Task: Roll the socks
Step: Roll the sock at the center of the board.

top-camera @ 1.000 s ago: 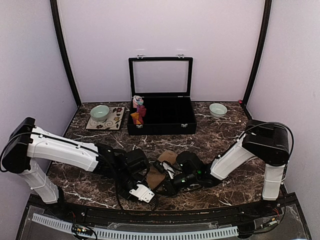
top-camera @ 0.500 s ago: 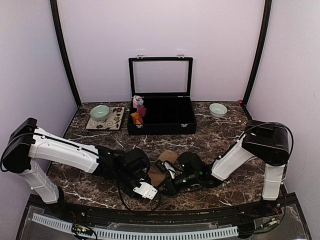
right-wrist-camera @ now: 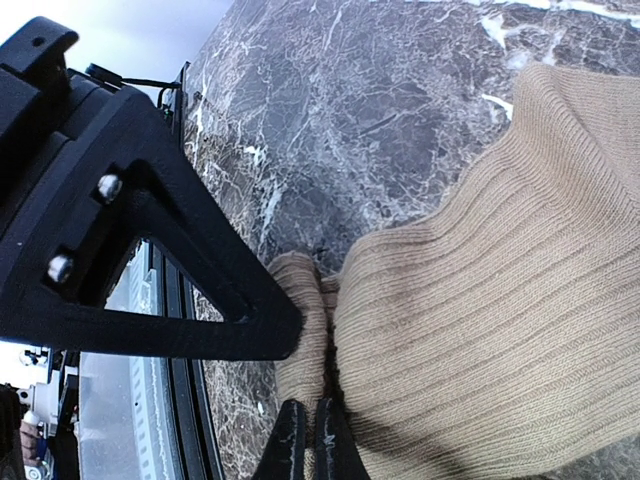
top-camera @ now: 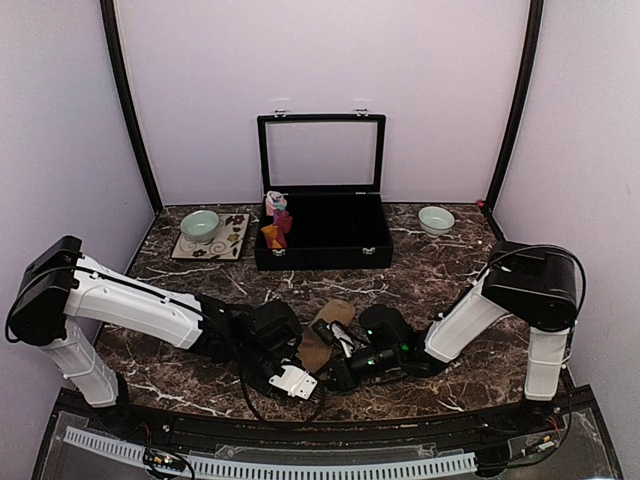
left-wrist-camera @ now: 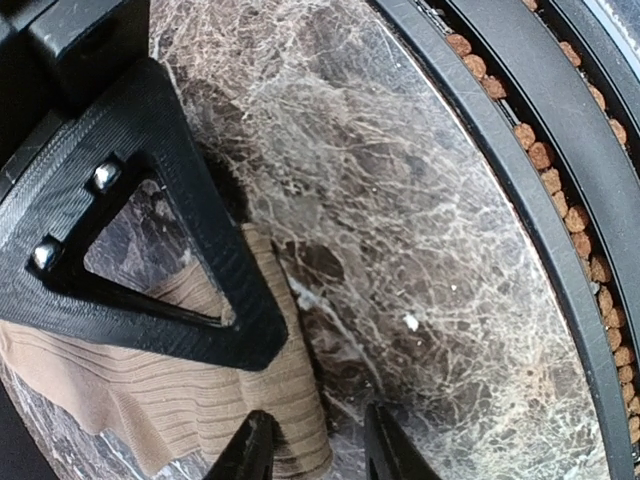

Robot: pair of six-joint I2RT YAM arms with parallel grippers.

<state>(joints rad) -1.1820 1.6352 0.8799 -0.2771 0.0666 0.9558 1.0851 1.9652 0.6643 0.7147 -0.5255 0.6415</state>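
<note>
Tan sock at mid near edge of surface. Right claw pinches its folded end. Left claw, parted astride the hem, should close before rolling tightly.

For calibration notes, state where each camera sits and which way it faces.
Top external: above and behind the bases, looking down on the dark marble table; both arms show, left gripper and right gripper at the tan ribbed sock.
Left wrist: on the left arm, facing down at sock and table edge; its parted fingertips show.
Right wrist: on the right arm, facing low across the table; its shut fingertips pinch the sock.
All three share the sock.
</note>
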